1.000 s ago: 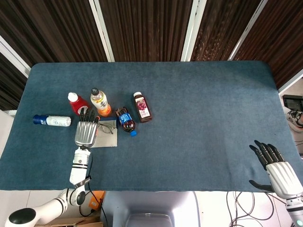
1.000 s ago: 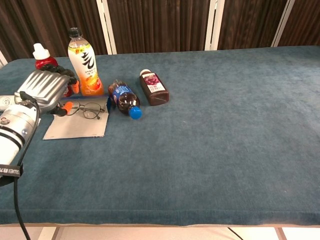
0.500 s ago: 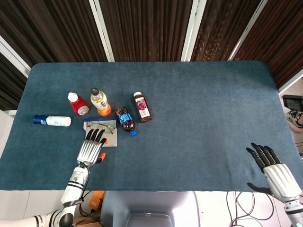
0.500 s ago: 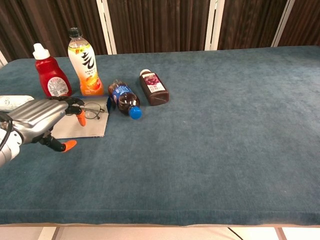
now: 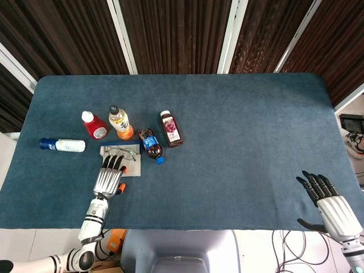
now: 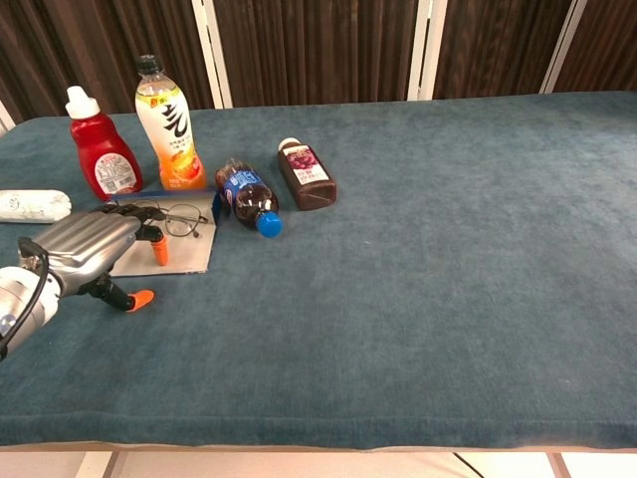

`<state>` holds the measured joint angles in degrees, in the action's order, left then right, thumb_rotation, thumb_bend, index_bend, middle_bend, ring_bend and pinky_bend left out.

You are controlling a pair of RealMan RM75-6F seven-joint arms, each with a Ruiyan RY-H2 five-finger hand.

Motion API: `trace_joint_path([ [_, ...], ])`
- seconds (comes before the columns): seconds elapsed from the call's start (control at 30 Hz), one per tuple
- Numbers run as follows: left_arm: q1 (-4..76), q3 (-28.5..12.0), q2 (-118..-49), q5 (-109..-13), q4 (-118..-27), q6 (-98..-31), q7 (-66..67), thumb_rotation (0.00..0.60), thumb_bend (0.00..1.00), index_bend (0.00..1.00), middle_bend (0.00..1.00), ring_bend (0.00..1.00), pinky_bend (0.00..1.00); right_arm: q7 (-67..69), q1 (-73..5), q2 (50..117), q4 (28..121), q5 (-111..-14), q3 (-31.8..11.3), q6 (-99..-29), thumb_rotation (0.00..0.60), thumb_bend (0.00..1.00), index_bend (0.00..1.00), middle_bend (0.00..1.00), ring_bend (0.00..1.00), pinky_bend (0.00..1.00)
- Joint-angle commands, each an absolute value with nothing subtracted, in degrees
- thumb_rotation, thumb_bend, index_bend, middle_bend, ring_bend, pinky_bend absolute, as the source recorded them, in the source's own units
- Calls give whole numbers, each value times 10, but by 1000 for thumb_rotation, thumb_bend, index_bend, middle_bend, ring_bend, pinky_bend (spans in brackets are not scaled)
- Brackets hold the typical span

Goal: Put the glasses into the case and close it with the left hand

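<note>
The thin-framed glasses [image 5: 127, 152] [image 6: 173, 220] lie on the far part of the flat grey case [image 5: 134, 168] [image 6: 189, 255], which lies open at the table's left. My left hand [image 5: 110, 176] [image 6: 88, 246] hovers over the case's near left part, its orange-tipped fingers [image 6: 159, 249] bent down towards the case, short of the glasses. It holds nothing. My right hand [image 5: 330, 204] hangs at the front right edge of the table, fingers spread and empty; only the head view shows it.
Behind the case stand a red sauce bottle [image 5: 94, 126] [image 6: 101, 151] and an orange drink bottle [image 5: 121, 123] [image 6: 167, 124]. A blue-labelled bottle [image 5: 151, 145] [image 6: 245, 195] and a dark juice bottle [image 5: 171, 129] [image 6: 307, 174] lie to its right. A white bottle [image 5: 63, 145] [image 6: 30, 205] lies left.
My left hand has drawn back from over the glasses towards the table's front edge, leaving them on the case; in the last half second it barely shifted. The right hand stays put.
</note>
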<state>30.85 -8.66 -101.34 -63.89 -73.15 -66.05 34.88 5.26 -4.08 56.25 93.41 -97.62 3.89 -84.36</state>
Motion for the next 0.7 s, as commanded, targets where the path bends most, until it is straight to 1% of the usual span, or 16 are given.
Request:
trace_joint_path([
  [0.03,311,-91,-1021,-637,-718,-661,344,600,289,403,90,72,81,51,-41,563,935,-976,39,-843,600,237,1,0,0,0],
  [0.27,315,-100,-1036,-639,-689,-667,336,600,294,452,102,80,82,49,-41,563,935,-974,38,-842,600,238,1,0,0,0],
  [0.47,315,-106,-1036,-645,-693,-679,329,600,296,459,115,90,88,51,-41,563,935,-972,37,-843,600,239,1,0,0,0],
  [0.7,321,-111,-1042,-634,-681,-669,337,600,297,466,118,91,92,52,-40,562,936,-972,37,-846,600,236,1,0,0,0],
])
